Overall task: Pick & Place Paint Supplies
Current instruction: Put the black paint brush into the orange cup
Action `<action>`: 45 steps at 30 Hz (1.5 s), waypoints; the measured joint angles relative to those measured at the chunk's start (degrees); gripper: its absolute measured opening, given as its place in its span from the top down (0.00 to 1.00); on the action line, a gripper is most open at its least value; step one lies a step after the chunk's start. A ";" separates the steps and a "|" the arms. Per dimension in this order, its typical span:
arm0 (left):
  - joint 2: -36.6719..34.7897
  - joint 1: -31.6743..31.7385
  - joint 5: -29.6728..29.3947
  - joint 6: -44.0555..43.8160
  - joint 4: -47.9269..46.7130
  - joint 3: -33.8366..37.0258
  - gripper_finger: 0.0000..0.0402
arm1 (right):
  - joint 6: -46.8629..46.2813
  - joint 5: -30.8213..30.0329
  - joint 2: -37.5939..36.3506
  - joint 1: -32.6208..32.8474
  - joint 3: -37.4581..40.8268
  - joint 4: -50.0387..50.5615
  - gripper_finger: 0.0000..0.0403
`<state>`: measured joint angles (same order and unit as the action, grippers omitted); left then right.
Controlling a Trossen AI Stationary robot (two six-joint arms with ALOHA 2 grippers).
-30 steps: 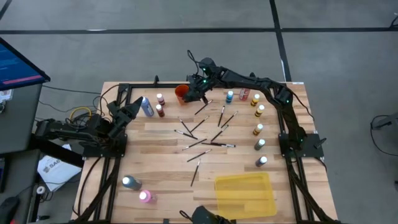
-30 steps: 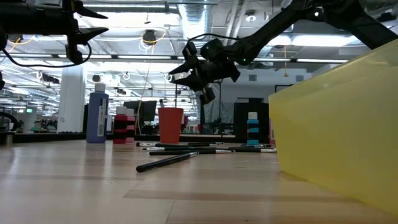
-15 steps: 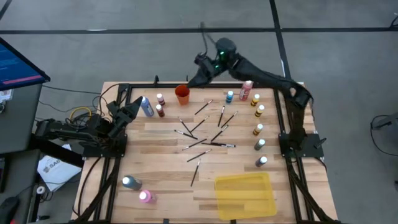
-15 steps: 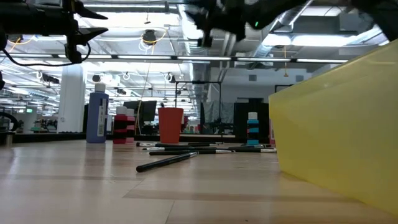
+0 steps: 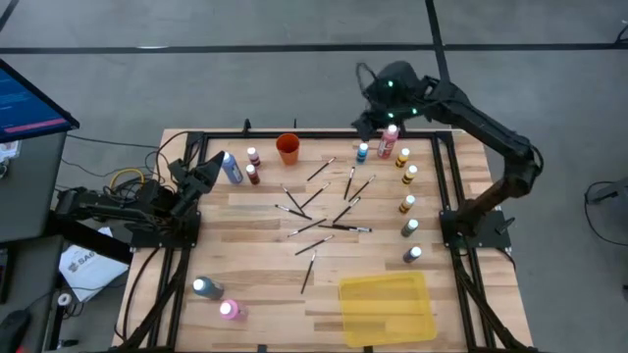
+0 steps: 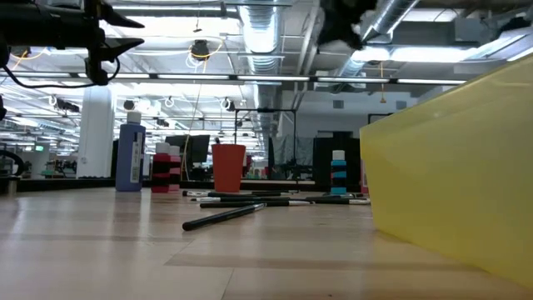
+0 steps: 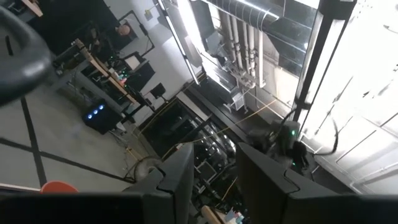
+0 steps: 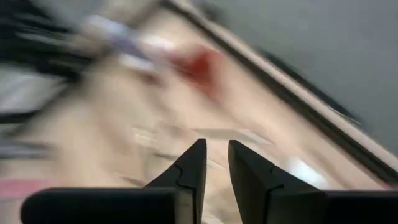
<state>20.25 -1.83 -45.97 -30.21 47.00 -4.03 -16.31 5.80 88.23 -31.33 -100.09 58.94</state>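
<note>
On a wooden counter point(image 5: 255, 221) seen from above, about a dozen slim dark paintbrushes point(image 5: 332, 211) lie scattered across the middle, most with their long axes slanting from the near left toward the far right, a few lying nearly crosswise; from counter height, one brush point(image 6: 223, 217) lies closest to the lens, angled up toward the right. White-capped paint bottles stand upright around them: a blue bottle point(image 5: 232, 169) and two dark red ones point(image 5: 252, 166) near the far left, a blue-labelled one point(image 5: 363, 151) and a pink one point(image 5: 389, 142) at the far edge, a row of yellow, green and dark bottles point(image 5: 407, 204) down the right side, and two more, one of them pink point(image 5: 229, 310), near the front left corner. An orange cup point(image 5: 287, 149) stands upright at the far edge, and a flat yellow tray point(image 5: 387, 306) sits at the near right. The right tool point(image 5: 367, 125) hangs high over the far edge, above the blue-labelled and pink bottles, its fingers point(image 8: 188, 172) drawn to a narrow gap with nothing between them. The left tool point(image 5: 209, 175) waits at the counter's left side beside the blue bottle, raised and tipped upward toward the ceiling, its fingers point(image 7: 177, 179) parted a little and holding nothing.
</note>
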 joint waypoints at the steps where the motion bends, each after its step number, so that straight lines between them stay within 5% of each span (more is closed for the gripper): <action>1: 0.00 0.00 -0.14 0.01 0.00 -0.02 0.72 | -3.00 -5.25 -0.13 0.46 0.02 3.18 0.84; 4: 0.00 0.00 -0.14 0.00 0.00 -0.02 0.72 | -14.19 -10.75 0.33 1.16 0.02 9.02 0.82; 8: 0.00 0.00 -0.14 -0.01 0.00 -0.02 0.72 | -18.18 -12.68 3.36 1.36 0.02 15.71 0.73; 19: 0.00 0.01 -0.14 -0.05 0.00 -0.02 0.72 | -27.43 -10.75 18.69 1.68 0.09 17.32 0.45; 36: 0.00 0.01 -0.10 -0.51 0.04 -0.02 0.72 | -34.51 -6.36 29.48 1.09 0.09 10.72 0.54; 45: 0.00 0.01 -0.09 -0.54 0.31 -0.02 0.72 | -39.61 -14.47 28.25 6.35 0.07 11.16 0.60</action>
<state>20.25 -1.81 -46.06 -30.74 47.31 -4.05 -55.91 -8.67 116.48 -24.98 -100.03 70.10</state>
